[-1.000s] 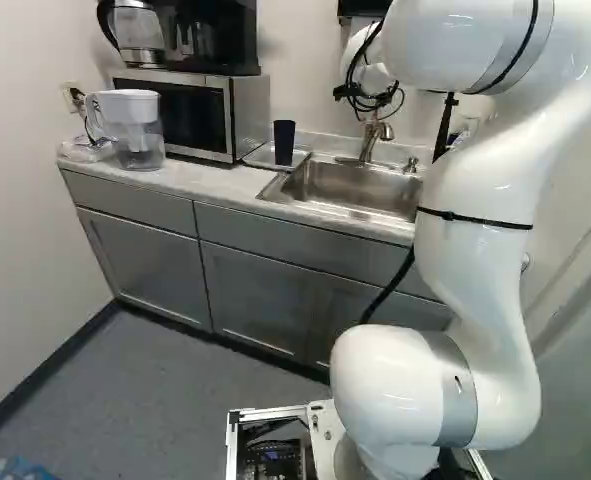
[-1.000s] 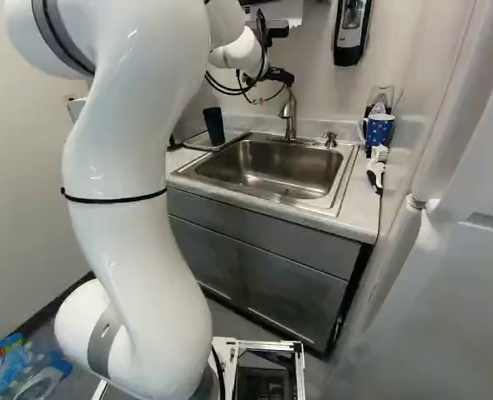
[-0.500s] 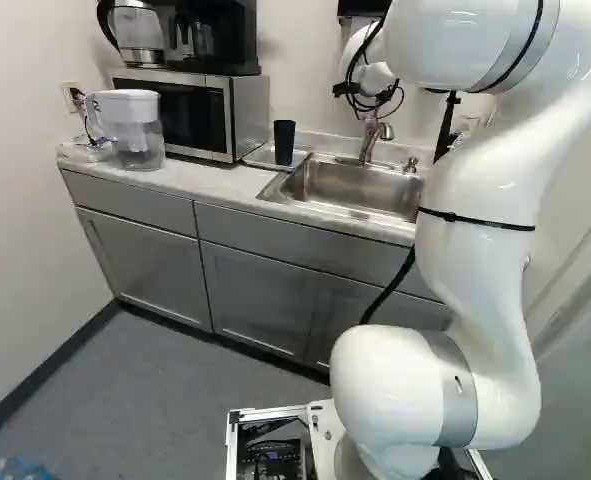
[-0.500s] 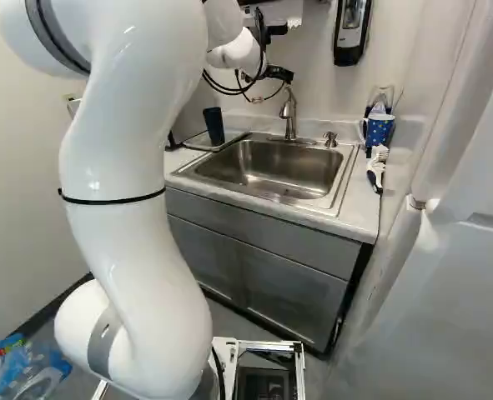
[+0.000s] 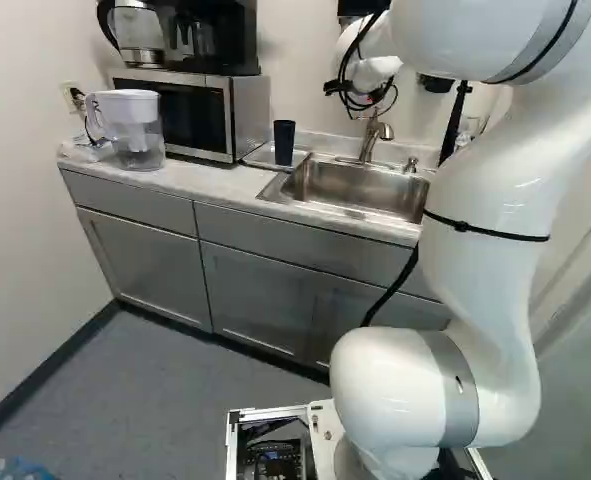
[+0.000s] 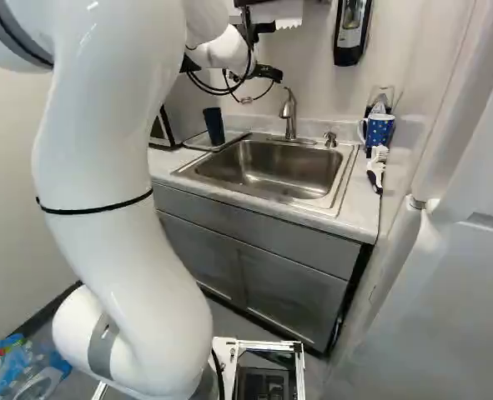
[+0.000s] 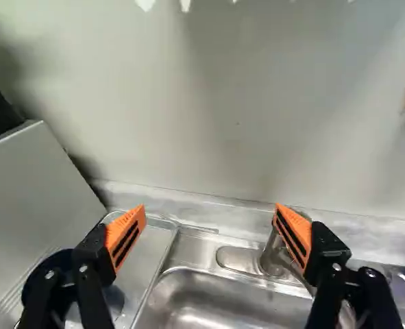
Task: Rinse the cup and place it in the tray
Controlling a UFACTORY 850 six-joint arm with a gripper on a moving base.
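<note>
Dark blue cup (image 5: pixel 284 142), tapering downward, upright on tray (image 5: pixel 260 158), gripper (image 6: pixel 268 73) wide apart

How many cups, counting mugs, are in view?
2: a dark cup on the tray beside the sink, and a blue dotted mug on the counter at the sink's other side. The clear object behind the mug can't be identified; the arm may hide others.

A kitchenette is filling this corner of a room: a steel sink (image 6: pixel 267 171) is sitting in a pale counter (image 5: pixel 205 182), a faucet (image 6: pixel 289 117) is rising behind its basin, and gray cabinets (image 5: pixel 145 255) are running beneath. A microwave (image 5: pixel 185 115) is supporting a glass kettle (image 5: pixel 137 35), a lidded water pitcher (image 5: pixel 135 130) is standing beside it, and a dispenser (image 6: pixel 351 32) is hanging on the wall.
</note>
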